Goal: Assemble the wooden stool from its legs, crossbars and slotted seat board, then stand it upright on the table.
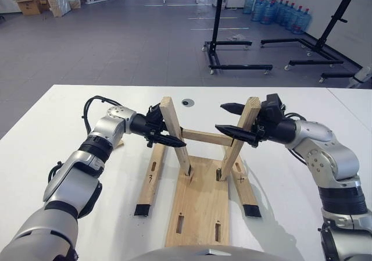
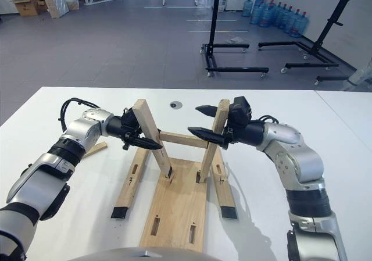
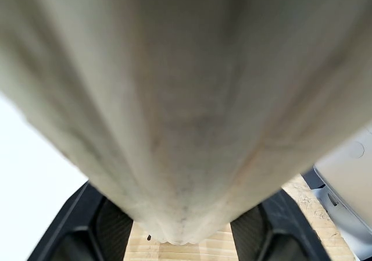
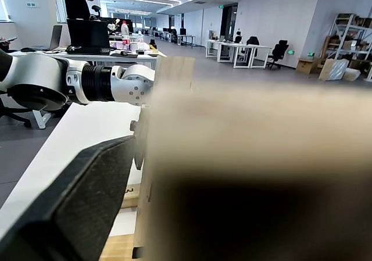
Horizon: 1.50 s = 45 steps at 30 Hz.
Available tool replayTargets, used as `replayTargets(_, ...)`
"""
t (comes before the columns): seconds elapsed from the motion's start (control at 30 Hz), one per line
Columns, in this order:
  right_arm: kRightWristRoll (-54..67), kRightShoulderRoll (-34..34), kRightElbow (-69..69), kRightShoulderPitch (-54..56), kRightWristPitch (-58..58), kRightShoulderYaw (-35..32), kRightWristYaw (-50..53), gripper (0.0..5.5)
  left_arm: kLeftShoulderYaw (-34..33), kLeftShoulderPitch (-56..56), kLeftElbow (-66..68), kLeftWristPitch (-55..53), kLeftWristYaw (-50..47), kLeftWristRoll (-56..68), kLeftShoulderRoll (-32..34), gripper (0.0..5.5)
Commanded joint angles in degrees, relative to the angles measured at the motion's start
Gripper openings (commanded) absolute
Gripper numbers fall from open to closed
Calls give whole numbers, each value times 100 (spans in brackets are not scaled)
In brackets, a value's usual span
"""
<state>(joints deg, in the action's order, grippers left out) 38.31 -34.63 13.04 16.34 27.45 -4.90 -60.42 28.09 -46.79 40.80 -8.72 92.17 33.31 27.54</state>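
Surface (image 1: 70, 110): white, carrying all parts listed.

1. Loose wooden bar (image 2: 96, 149): lies flat at the far left, partly under the left arm.
2. Left gripper (image 1: 168, 134): fingers (image 1: 171, 139) clamped on the left standing leg (image 1: 169, 111) about halfway up. The left wrist view shows the wood pressed between both black pads.
3. Left flat leg (image 1: 150, 182): lies on the surface just beside the seat board's left edge, black cap at the near end.
4. Seat board (image 1: 200, 208): lies flat at centre, with two near slots unfilled. Both standing legs rise from its far end, leaning outward to form a V.
5. Crossbar (image 1: 204, 137): spans between the two standing legs, roughly level.
6. Grommet (image 1: 187, 103): set in the surface beyond the assembly.
7. Right standing leg (image 1: 235, 153): foot at the board's far right slot.
8. Right flat leg (image 1: 247, 194): lies along the board's right edge, black cap at the near end.
9. Right gripper (image 1: 224, 117): fingers (image 1: 232, 132) open around the right standing leg near its top, one in front and one behind, with the tips projecting toward the centre.
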Motion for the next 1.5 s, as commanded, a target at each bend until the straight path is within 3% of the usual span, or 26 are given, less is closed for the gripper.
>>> replayTargets(0.03,-57,-88,73,-269,6,-18,31,374,381,531,93,-198,30,-467,105,209)
replayTargets(0.17,-81,-45,-152,-349,-109,-87,17,374,356,576,43,-222,30,-452,131,209)
replayTargets(0.53,653,-9,-186,-286,55,-390,-381,202,391,621,99,-143,30,-507,142,209)
replayTargets(0.8,1164,239,-391,-293,312,-395,-542,202,438,639,54,-151,31,-469,213,209)
replayTargets(1.03,585,231,-640,-438,-126,-133,-762,202,554,625,-4,-185,31,-414,306,209)
replayTargets(1.5,723,-40,-525,-322,176,-224,-780,202,497,613,34,-185,30,-401,238,209)
